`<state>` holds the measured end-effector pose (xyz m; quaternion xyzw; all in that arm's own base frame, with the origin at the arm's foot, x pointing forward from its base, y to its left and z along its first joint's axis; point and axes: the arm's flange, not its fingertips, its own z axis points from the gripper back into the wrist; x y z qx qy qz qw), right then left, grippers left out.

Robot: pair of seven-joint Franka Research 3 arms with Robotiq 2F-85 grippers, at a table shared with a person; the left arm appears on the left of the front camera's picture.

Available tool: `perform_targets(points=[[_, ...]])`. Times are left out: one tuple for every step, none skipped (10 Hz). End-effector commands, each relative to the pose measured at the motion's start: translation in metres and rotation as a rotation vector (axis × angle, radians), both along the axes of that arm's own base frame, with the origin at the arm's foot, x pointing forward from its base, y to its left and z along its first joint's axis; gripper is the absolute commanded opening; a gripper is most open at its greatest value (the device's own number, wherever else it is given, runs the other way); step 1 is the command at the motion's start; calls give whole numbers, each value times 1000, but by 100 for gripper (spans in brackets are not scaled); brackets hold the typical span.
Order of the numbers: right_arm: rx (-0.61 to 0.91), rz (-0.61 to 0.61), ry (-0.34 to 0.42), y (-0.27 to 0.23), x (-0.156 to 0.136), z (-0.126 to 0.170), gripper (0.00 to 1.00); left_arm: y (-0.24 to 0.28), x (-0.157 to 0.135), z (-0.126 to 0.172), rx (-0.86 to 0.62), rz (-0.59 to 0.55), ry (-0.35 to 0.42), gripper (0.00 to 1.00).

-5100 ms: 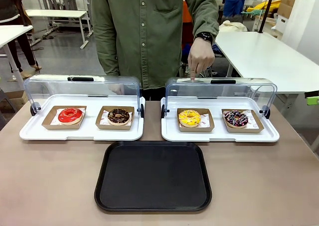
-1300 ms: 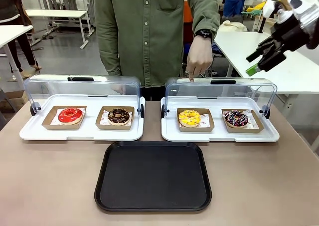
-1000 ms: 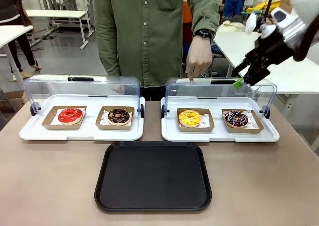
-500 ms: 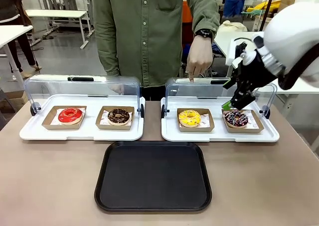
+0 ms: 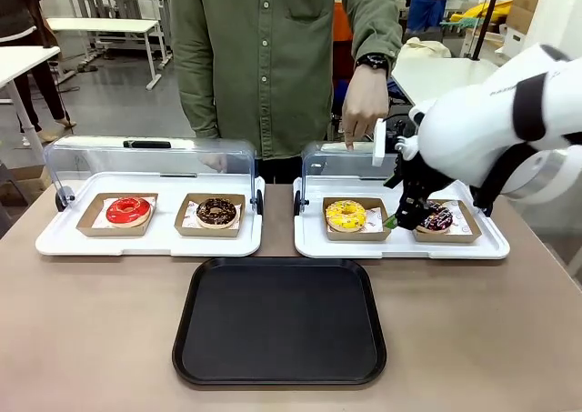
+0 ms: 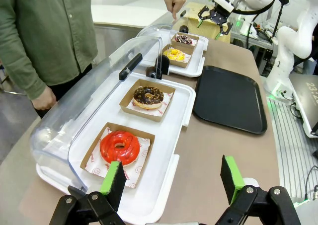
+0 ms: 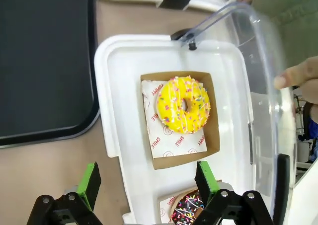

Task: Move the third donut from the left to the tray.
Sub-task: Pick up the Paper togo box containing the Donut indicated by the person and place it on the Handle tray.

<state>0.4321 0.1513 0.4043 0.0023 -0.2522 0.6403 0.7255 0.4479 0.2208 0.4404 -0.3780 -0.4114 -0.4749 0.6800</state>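
ahead of the right jaws, right of centre between their lines, the yellow donut rests on a cardboard square inside a white tray. right jaws: released, empty. judged light, soft, icing sticky and easily marred; take hold of the stiffer cardboard edges, gentle force. the black tray lies ahead-left of the jaws.

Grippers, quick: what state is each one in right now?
Left gripper: open, empty.
Right gripper: open, empty, near the third donut.
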Motion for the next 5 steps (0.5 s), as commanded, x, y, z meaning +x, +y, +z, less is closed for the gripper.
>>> perform_targets(points=[[-85,-29,3,16,21,-9,100,-1,-1,1,3,-4,3,100],[-102,-8,10,21,28,-15,100,-1,-1,1,3,-4,3,100],[-131,3,0,23,36,-23,100,-1,-1,1,3,-4,3,100],[-151,12,4,27,40,-32,100,-1,-1,1,3,-4,3,100],[-168,13,9,28,44,-41,100,-1,-1,1,3,-4,3,100]])
